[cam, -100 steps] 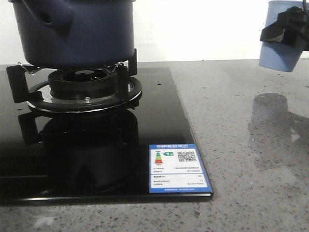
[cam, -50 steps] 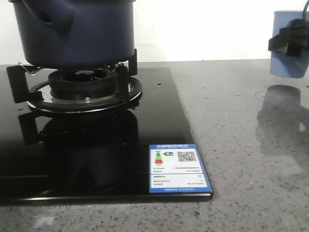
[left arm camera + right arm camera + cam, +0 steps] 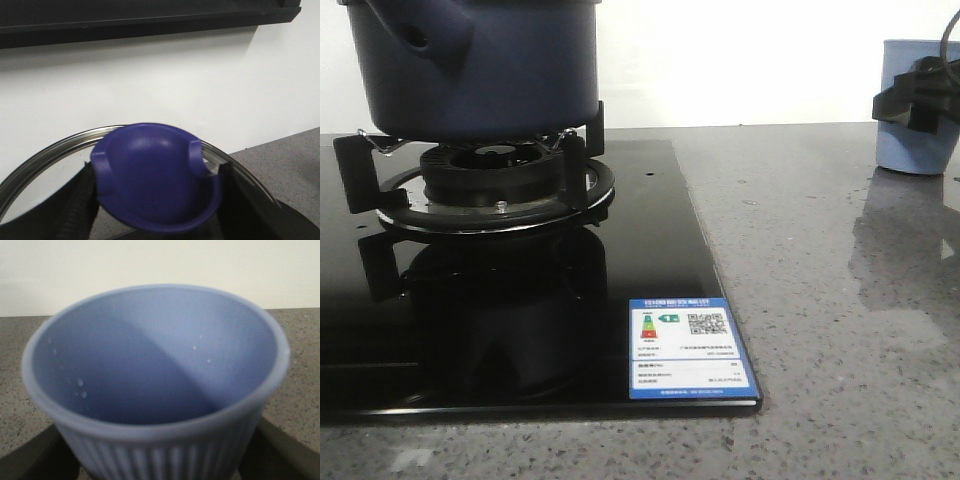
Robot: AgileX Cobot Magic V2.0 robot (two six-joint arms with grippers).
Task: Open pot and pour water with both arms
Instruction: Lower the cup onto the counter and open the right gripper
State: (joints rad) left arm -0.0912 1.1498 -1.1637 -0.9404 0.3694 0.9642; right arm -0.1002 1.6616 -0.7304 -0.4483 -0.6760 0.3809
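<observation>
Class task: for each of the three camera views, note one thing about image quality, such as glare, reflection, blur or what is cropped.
Front view: the glossy black stove top mirrors the burner, and the pot is cropped at the top. Left wrist view: the purple lid knob sits large in the lower middle, soft and slightly blurred. Right wrist view: the pale blue cup is close, its rim soft, half its inside shadowed.

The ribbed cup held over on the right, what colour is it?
Pale blue; the ribbed cup shows best in the right wrist view.

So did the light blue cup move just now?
Yes. The cup came down and now appears to sit upright on the counter, no longer tilted above it, judged against the unmoving stove sticker. The right gripper holds it.
</observation>
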